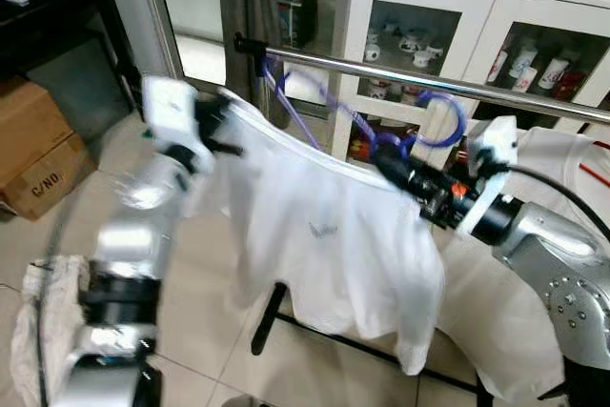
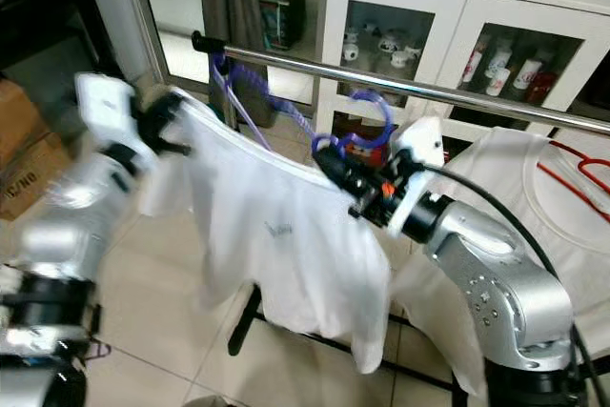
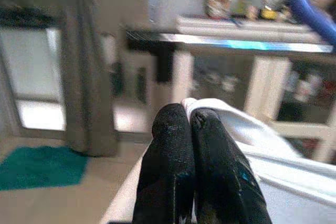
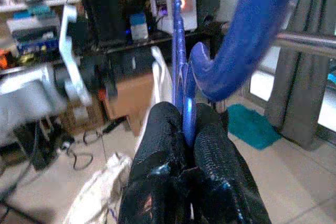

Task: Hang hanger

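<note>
A white shirt [image 1: 324, 235] is only partly on a blue hanger [image 1: 440, 119] whose hook sits just below the steel rail [image 1: 381, 71]. My right gripper [image 1: 391, 167] is shut on the hanger's neck under the hook; in the right wrist view the blue hanger [image 4: 252, 35] rises from between the fingers of this gripper [image 4: 186, 116]. My left gripper [image 1: 221, 126] is at the shirt's left shoulder, shut on the cloth. The left wrist view shows that gripper [image 3: 190, 116] pinching a fold of the white shirt [image 3: 236, 124]. I cannot tell whether the hook touches the rail.
Behind the rail stands a white glass-door cabinet [image 1: 429, 7]. Another white shirt [image 2: 572, 178] on a red hanger hangs at the right. A grey curtain [image 1: 250, 7] hangs at the rail's left end. A cardboard box [image 1: 38, 150] and the rack's floor bar [image 1: 267, 316] are below.
</note>
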{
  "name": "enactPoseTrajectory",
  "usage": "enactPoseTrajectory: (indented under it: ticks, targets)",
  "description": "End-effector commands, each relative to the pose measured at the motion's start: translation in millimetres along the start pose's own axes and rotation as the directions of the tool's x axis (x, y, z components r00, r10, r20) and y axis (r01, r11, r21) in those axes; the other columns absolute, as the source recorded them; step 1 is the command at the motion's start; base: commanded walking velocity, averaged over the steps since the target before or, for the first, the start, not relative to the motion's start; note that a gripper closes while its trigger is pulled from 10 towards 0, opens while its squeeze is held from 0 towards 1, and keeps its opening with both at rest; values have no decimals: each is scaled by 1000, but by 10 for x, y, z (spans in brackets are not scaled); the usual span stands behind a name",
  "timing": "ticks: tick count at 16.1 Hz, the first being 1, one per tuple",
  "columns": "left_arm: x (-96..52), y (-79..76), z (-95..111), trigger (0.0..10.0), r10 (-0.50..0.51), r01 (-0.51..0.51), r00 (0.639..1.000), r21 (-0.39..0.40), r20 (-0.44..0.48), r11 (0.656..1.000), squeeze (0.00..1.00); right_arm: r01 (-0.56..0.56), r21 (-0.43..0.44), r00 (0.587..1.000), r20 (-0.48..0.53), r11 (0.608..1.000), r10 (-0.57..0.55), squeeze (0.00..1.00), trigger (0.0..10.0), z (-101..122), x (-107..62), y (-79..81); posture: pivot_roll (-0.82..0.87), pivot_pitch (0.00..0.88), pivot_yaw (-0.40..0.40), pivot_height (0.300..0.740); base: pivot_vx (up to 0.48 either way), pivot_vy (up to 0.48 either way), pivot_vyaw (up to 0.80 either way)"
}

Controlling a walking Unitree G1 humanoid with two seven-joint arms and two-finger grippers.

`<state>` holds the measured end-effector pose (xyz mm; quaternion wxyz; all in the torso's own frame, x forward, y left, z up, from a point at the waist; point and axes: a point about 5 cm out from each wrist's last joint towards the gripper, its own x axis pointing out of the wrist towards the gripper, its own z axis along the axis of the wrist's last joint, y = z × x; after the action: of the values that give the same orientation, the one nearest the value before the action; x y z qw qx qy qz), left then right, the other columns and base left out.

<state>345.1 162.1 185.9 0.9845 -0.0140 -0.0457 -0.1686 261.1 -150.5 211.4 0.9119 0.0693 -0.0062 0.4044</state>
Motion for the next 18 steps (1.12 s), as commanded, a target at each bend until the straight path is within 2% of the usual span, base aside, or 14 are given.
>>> enactPoseTrajectory:
  ticks: [1, 2, 3, 5, 6, 7, 9, 10, 11, 12, 14, 16, 17, 18]
  targets:
    - [14, -209, 2, 0, -107, 107, 994, -36, 2, 994, 0, 73, 3, 996, 56, 997, -73, 0, 0, 96, 19, -59, 69, 0, 41, 740, 0, 0, 0]
    - [-11, -578, -28, 0, -297, 297, 955, -113, 11, 948, 0, 182, 37, 979, 88, 983, -184, 0, 0, 105, 97, -129, 69, 0, 47, 740, 0, 0, 0]
    - [-57, -796, -33, 0, -414, 413, 910, -138, 23, 900, 0, 241, 64, 962, 114, 968, -247, 0, 0, 116, 139, -164, 69, 0, 48, 740, 0, 0, 0]
    - [-154, -1131, 20, 0, -565, 568, 822, -168, 70, 806, 0, 315, 142, 923, 182, 938, -338, 0, 0, 152, 214, -196, 69, 0, 47, 740, 0, 0, 0]
    - [-179, -1218, 66, 0, -600, 606, 795, -175, 95, 776, 0, 324, 138, 917, 200, 936, -346, 0, 0, 163, 237, -192, 72, 0, 43, 740, 0, 0, 0]
    - [-189, -1254, 124, 0, -608, 620, 785, -175, 121, 765, 0, 334, 166, 903, 228, 928, -365, 0, 0, 170, 248, -189, 74, 0, 41, 740, 0, 0, 0]
    - [-158, -1155, 277, 0, -533, 566, 822, -193, 198, 801, 0, 358, 173, 887, 245, 917, -392, 0, 0, 157, 243, -201, 80, 0, 33, 740, 0, 0, 0]
    - [-173, -1087, 372, 0, -512, 565, 821, -226, 252, 794, 0, 384, 209, 864, 262, 899, -430, 0, 0, 156, 225, -235, 83, 0, 30, 740, 0, 0, 0]
    - [-185, -1058, 401, 0, -510, 568, 818, -238, 266, 788, 0, 393, 228, 855, 267, 891, -445, 0, 0, 156, 216, -254, 84, 0, 30, 740, 0, 0, 0]
    - [-215, -989, 385, 0, -511, 560, 825, -232, 242, 795, 0, 415, 223, 843, 270, 882, -465, 0, 0, 157, 197, -283, 84, 0, 30, 740, 0, 0, 0]
    - [-315, -861, 121, 0, -516, 517, 855, -159, 56, 841, 0, 443, 183, 839, 259, 878, -478, 0, 0, 141, 137, -292, 79, 0, 29, 740, 0, 0, 0]
    - [-456, -669, -135, 0, -402, 389, 912, -135, -79, 911, 0, 457, 55, 870, 179, 888, -460, 0, 0, 14, -14, -224, 67, 0, 28, 740, 0, 0, 0]
    - [-514, -606, -200, 0, -357, 341, 928, -140, -106, 929, 0, 455, 15, 878, 157, 890, -451, 0, 2275, -31, -76, -174, 61, 0, 27, 740, 0, 0, 0]
    - [-676, -473, -334, 0, -248, 227, 956, -137, -159, 964, 0, 425, -80, 905, 32, 901, -424, 0, 10000, -209, -225, -27, 54, 0, 19, 740, 0, 0, 0]
